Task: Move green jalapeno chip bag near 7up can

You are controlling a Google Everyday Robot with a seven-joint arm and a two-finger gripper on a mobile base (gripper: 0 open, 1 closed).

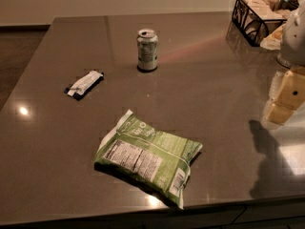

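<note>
The bag [147,156] lies flat near the front edge of the table [214,80], label side up, well to the left of the gripper [286,97], which hangs at the right edge of the view, touching nothing; I cannot tell whether it is apart or together. The can [147,50] stands upright farther back, well apart from the bag, with a wrapped bar [85,84] off to its left.

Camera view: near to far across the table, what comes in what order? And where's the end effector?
Green jalapeno chip bag → small wrapped bar → 7up can → black wire basket. The end effector is at the right edge over the table, left out of the order.
</note>
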